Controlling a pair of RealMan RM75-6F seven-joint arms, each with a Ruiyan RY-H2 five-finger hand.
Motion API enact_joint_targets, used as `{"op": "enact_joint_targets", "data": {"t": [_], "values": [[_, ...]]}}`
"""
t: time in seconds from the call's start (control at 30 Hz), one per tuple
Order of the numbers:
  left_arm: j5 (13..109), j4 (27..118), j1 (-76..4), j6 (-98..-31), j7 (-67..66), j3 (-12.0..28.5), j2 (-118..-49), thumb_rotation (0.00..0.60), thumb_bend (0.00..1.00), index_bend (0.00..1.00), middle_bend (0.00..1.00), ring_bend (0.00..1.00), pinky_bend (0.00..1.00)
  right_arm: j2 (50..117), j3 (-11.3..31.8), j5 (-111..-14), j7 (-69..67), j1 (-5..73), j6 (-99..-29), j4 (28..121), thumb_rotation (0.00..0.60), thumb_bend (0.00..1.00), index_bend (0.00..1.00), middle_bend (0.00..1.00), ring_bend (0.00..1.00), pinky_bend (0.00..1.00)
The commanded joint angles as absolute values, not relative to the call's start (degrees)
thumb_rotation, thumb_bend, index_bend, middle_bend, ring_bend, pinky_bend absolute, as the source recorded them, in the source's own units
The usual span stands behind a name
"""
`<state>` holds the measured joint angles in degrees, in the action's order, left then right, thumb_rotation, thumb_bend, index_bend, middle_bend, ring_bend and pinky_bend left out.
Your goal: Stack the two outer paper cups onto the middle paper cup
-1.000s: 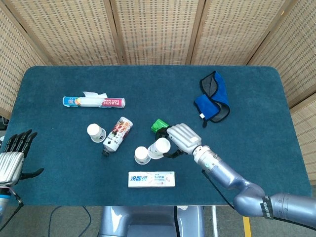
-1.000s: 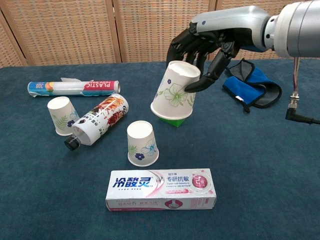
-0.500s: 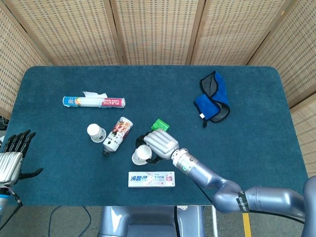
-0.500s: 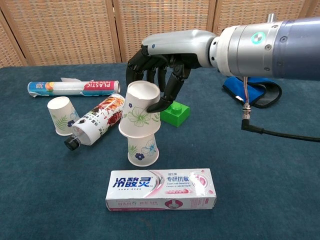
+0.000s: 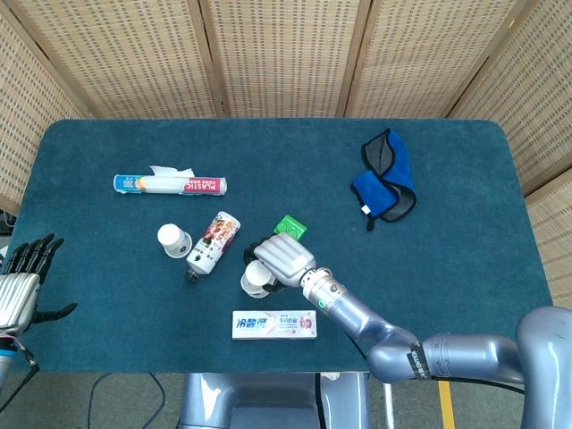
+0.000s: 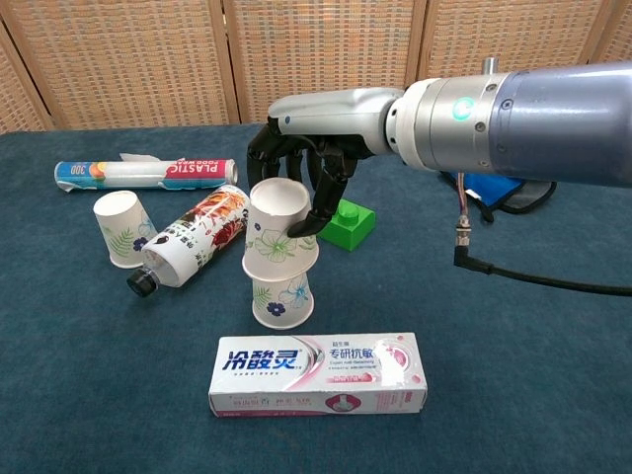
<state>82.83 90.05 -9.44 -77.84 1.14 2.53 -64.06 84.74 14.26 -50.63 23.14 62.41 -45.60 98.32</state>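
Observation:
My right hand [image 6: 301, 163] [image 5: 279, 258] grips an upside-down floral paper cup [image 6: 280, 232] and holds it over the middle paper cup [image 6: 279, 299], whose lower part shows beneath it. In the head view the two cups [image 5: 256, 281] overlap under the hand. A third paper cup [image 6: 120, 228] [image 5: 173, 239] stands upside down to the left, beside a lying bottle. My left hand [image 5: 25, 284] is at the table's left front edge, fingers apart, holding nothing.
A printed bottle [image 6: 193, 240] lies between the left cup and the stack. A toothpaste box [image 6: 317, 374] lies in front. A green block [image 6: 348, 223] sits behind the stack. A plastic-wrap roll [image 6: 148, 173] lies at back left, a blue cloth [image 5: 386, 186] at back right.
My right hand carried the floral cup leftward from over the green block and lowered it onto the middle cup. The left hand stayed put.

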Motion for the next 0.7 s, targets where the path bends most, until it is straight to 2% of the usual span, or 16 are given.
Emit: {"op": "enact_joint_targets", "data": {"t": [0.03, 0.1, 0.17, 0.23, 0.33, 0.53, 0.63, 0.7], "values": [[82.9, 90.0, -9.4, -77.9, 1.2, 2.5, -64.0, 0.6, 0.0, 0.0, 0.0, 0.0, 0.0, 85.1, 14.1, -49.8, 23.5, 62.9, -46.1, 98.2, 0.6, 0.44, 0.42, 0.45, 0.43, 0.46], [82.8, 90.1, -9.5, -77.8, 1.1, 2.5, -64.0, 0.6, 0.0, 0.0, 0.0, 0.0, 0.0, 85.2, 14.0, -49.5, 23.5, 63.1, -46.3, 98.2, 0.6, 0.32, 0.28, 0.34, 0.36, 0.44], [82.9, 90.0, -9.5, -77.9, 1.1, 2.4, -64.0, 0.6, 0.0, 0.0, 0.0, 0.0, 0.0, 84.4, 13.8, -48.7, 23.0, 63.6, -44.8, 99.0, 0.6, 0.09, 0.07, 0.13, 0.21, 0.35], [82.9, 90.1, -9.5, -77.9, 1.2, 2.5, -64.0, 0.6, 0.0, 0.0, 0.0, 0.0, 0.0, 83.5, 14.2, -47.8, 22.1, 63.8, -43.9, 99.9, 0.6, 0.01, 0.0, 0.02, 0.14, 0.31], [82.9, 90.0, -9.5, -77.9, 1.2, 2.4, -64.1, 0.6, 0.0, 0.0, 0.0, 0.0, 0.0, 83.0, 14.3, -48.3, 21.7, 63.7, -44.7, 100.5, 0.6, 0.0, 0.0, 0.0, 0.1, 0.3], [82.7, 89.7, -9.6, -77.7, 1.4, 2.5, -64.1, 0.6, 0.0, 0.0, 0.0, 0.0, 0.0, 80.1, 13.5, -50.4, 22.0, 62.6, -47.2, 102.4, 0.6, 0.0, 0.0, 0.0, 0.1, 0.29], [82.2, 89.4, -9.8, -77.3, 1.6, 2.8, -64.0, 0.6, 0.0, 0.0, 0.0, 0.0, 0.0, 77.2, 11.7, -57.0, 21.7, 59.7, -50.6, 102.1, 0.6, 0.0, 0.0, 0.0, 0.1, 0.27], [81.9, 89.2, -10.3, -76.8, 1.5, 3.1, -64.0, 0.6, 0.0, 0.0, 0.0, 0.0, 0.0, 74.8, 9.2, -65.1, 20.3, 56.4, -54.4, 99.9, 0.6, 0.0, 0.01, 0.02, 0.1, 0.25]]}}
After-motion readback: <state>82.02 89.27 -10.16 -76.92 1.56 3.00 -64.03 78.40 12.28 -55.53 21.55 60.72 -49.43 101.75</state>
